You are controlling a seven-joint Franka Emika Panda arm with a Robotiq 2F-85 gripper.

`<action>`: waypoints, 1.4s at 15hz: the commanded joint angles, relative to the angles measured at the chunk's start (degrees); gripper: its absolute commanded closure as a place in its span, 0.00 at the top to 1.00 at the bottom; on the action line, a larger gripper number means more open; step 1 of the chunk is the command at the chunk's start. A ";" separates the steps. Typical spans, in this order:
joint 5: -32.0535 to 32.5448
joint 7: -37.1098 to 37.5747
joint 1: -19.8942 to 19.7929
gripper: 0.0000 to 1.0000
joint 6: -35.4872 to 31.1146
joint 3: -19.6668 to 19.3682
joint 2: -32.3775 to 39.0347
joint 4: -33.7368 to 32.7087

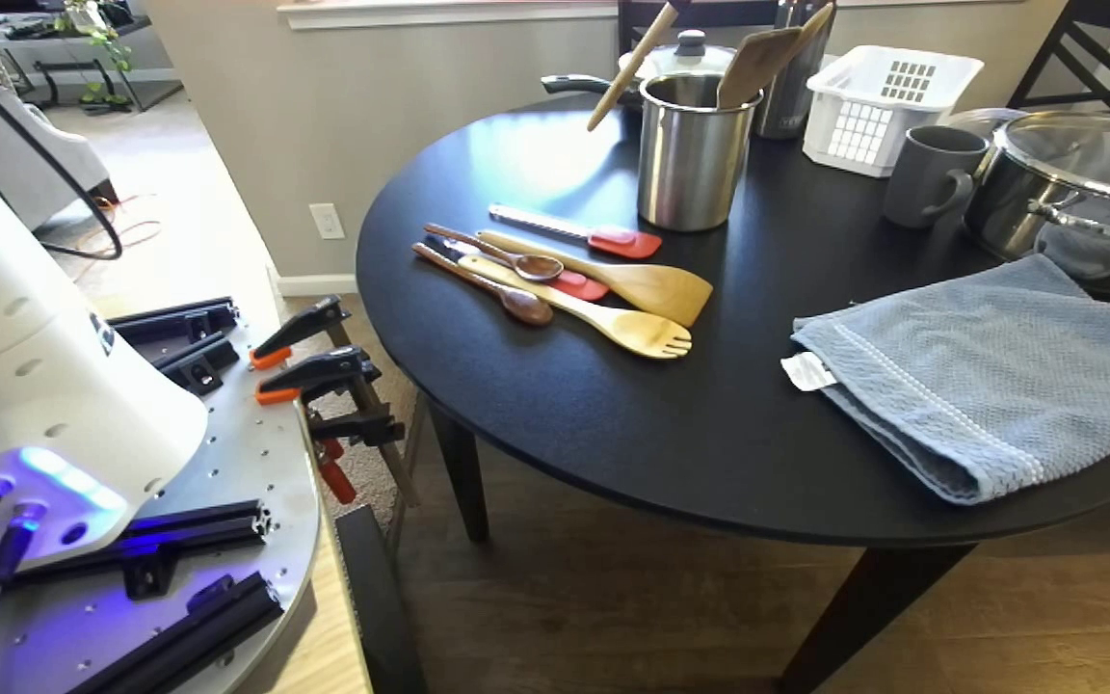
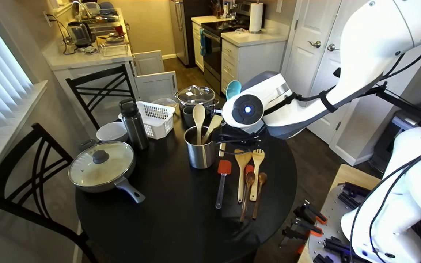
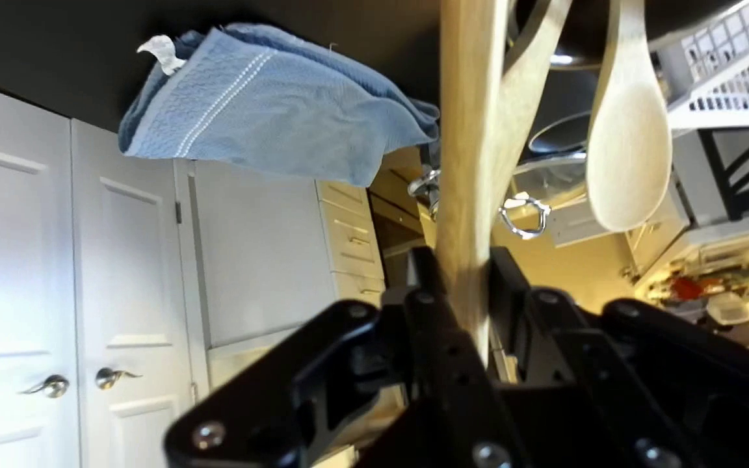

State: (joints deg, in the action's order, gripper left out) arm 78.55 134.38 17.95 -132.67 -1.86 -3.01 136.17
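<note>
My gripper (image 3: pixel 464 270) is shut on a pale wooden handle (image 3: pixel 469 130). The handle's lower end hangs above the table in both exterior views (image 1: pixel 624 72) (image 2: pixel 222 149). A teal spoon head (image 2: pixel 233 88) shows above the wrist and looks like the same utensil's top. My fingers are mostly hidden in the exterior views. Beside the handle stands a steel canister (image 1: pixel 690 173) (image 2: pixel 200 155) holding a wooden spoon (image 3: pixel 631 156) and a wooden spatula (image 3: pixel 524 97). On the table lie a red spatula (image 1: pixel 624 241), a wooden turner (image 1: pixel 663 289), a wooden fork (image 1: pixel 647 331) and dark wooden spoons (image 1: pixel 524 306).
A folded blue towel (image 1: pixel 989 366) lies near the table edge. A white basket (image 1: pixel 854 125), grey mug (image 1: pixel 916 183), lidded pot (image 1: pixel 1027 202) and steel bottle (image 2: pixel 135 126) stand around the canister. A lidded pan (image 2: pixel 101 168) and black chairs (image 2: pixel 31 175) are on the window side.
</note>
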 commanded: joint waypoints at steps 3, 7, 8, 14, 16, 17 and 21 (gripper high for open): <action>5.77 17.40 -5.74 0.06 8.14 5.98 1.84 -2.13; 3.31 15.00 -7.05 0.06 11.76 7.07 0.11 -6.81; 3.46 14.98 -7.26 0.06 12.38 7.29 0.09 -8.19; 4.84 14.69 -7.18 0.06 15.25 8.68 4.88 -13.72; 4.95 14.69 -7.06 0.06 15.63 9.10 7.56 -13.80; 4.96 14.69 -7.02 0.06 15.78 9.26 8.89 -13.81; 5.15 14.71 -6.94 0.06 16.04 9.48 13.78 -13.84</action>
State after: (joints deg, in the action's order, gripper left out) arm 82.59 149.20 11.58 -118.31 6.73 7.52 123.68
